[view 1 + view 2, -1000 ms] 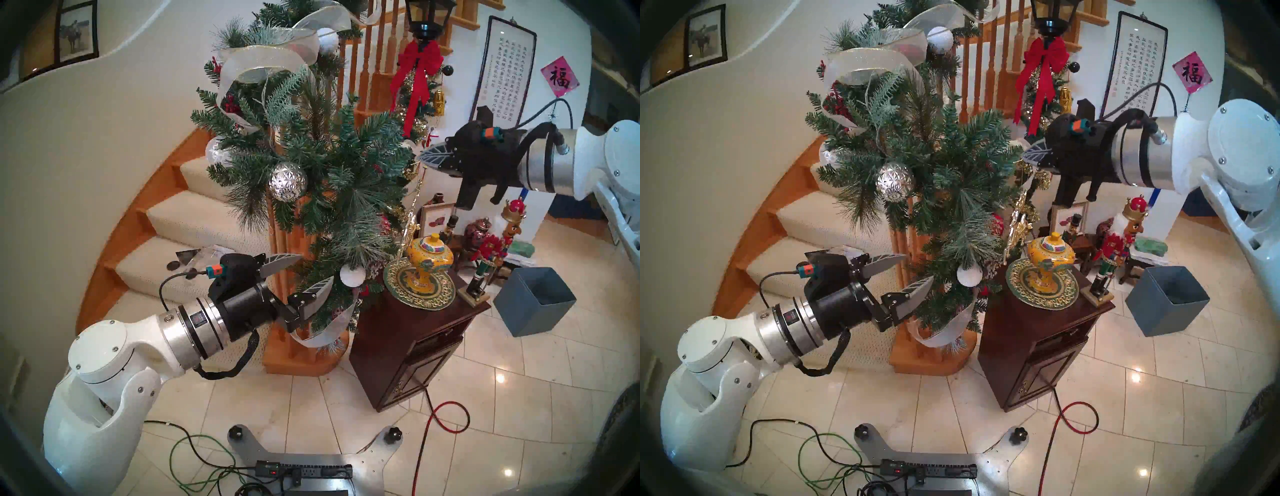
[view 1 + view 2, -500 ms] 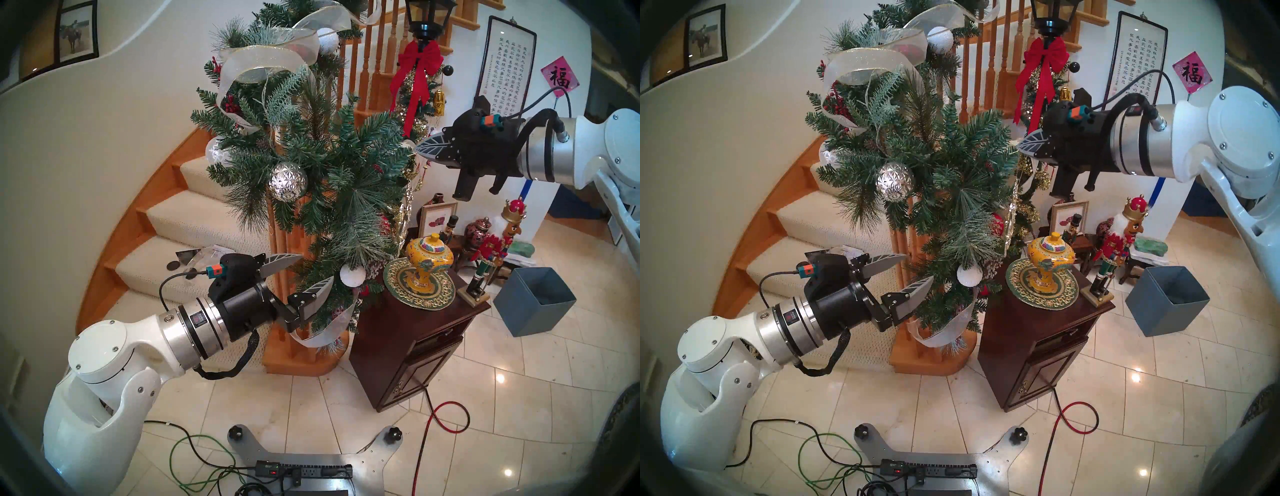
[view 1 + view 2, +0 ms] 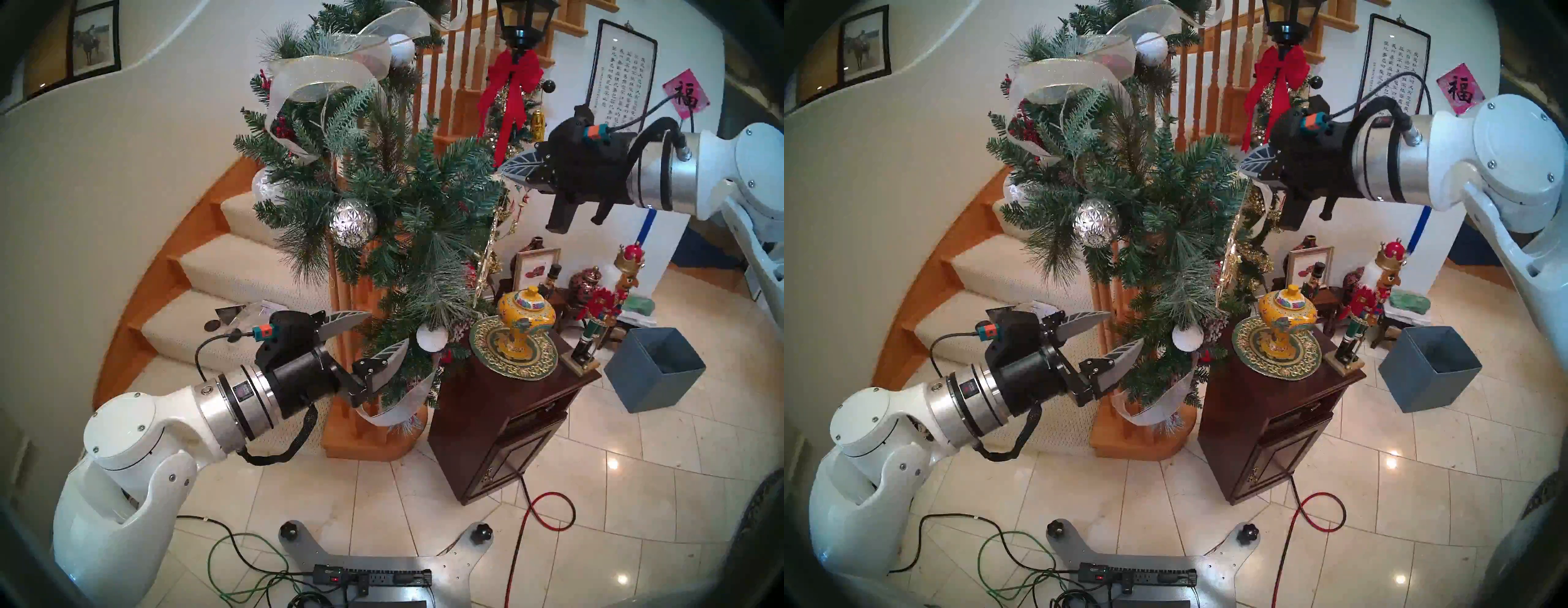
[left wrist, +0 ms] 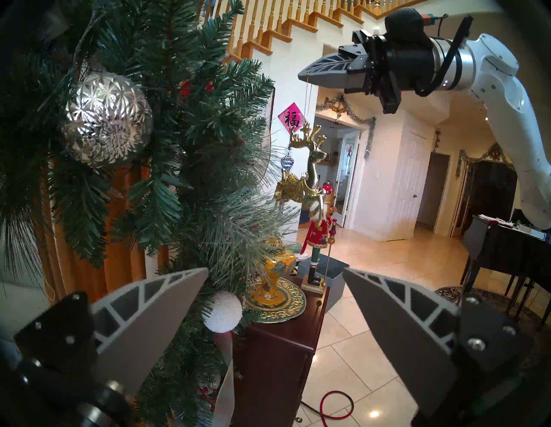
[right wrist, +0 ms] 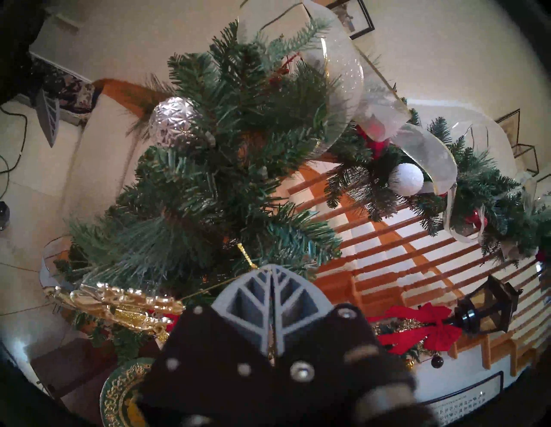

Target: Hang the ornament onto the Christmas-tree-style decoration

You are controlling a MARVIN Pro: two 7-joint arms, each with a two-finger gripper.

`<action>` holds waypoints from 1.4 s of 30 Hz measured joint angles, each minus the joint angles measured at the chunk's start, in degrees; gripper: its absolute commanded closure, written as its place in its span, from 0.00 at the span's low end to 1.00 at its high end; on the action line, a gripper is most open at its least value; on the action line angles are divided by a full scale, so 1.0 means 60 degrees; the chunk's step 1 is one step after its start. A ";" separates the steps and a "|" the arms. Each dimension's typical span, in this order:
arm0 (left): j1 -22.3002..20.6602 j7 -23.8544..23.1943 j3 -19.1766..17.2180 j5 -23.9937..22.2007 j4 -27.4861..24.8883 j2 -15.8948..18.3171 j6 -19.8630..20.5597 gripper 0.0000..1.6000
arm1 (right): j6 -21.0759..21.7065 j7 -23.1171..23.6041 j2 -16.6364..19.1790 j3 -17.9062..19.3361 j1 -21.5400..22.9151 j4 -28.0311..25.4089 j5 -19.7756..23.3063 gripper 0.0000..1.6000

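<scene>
The right hand [image 3: 505,172] was clenched on the thin gold thread [image 4: 307,98] of the reindeer ornament [image 4: 301,167], its two fingers pressed flat together. It reached in level from the right, its tip just beside the outer needles of the garland [image 3: 382,204], high on that greenery's right side. In the right wrist view the thread ran out from between the closed fingers [image 5: 253,298] toward the needles, and the gold reindeer [image 5: 119,301] lay just off the pine sprays. The thread dropped straight down from the fingertips, and the reindeer hung free on it, antlers up, close along the right edge of the branches. From the head it showed edge-on as a thin gold strip [image 3: 488,259] above the yellow lidded jar [image 3: 526,322]. Whether it touched the needles could not be told.

The left hand [image 3: 369,335] was released, its fingers spread wide and level, low at the left of the garland. Its lower finger stood clear of the bottom sprays near a white snowy ball [image 3: 432,337]; nothing lay between the fingers.

The garland wrapped the wooden stair post [image 3: 365,424], with wide sheer silver ribbon [image 3: 322,76] looped through it and a silver faceted ball [image 3: 353,222] on its front. The jar stood on a green and gold plate [image 3: 500,361] on the dark wooden cabinet [image 3: 500,424], whose left edge stood against the garland's lower sprays. A nutcracker figure [image 3: 594,322] stood at the top's right edge, and a grey box [image 3: 653,373] sat on the tiled floor beyond.
</scene>
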 measured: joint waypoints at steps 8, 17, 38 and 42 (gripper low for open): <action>0.0000 0.0000 0.0000 0.0000 0.0000 0.0000 0.0000 0.00 | 0.0234 0.0034 -0.0229 -0.0349 0.0625 0.0076 -0.0166 1.00; 0.0000 0.0000 0.0000 0.0000 0.0000 0.0000 0.0000 0.00 | 0.0449 0.0258 -0.0440 -0.0893 0.1306 0.0212 -0.0446 1.00; 0.0000 0.0000 0.0000 0.0001 0.0000 0.0000 0.0000 0.00 | 0.0630 0.1119 -0.1105 -0.2073 0.2590 0.0723 -0.1263 1.00; 0.0000 0.0000 0.0000 0.0001 0.0000 0.0000 0.0000 0.00 | 0.0622 0.1290 -0.1198 -0.2085 0.2766 0.0815 -0.1309 1.00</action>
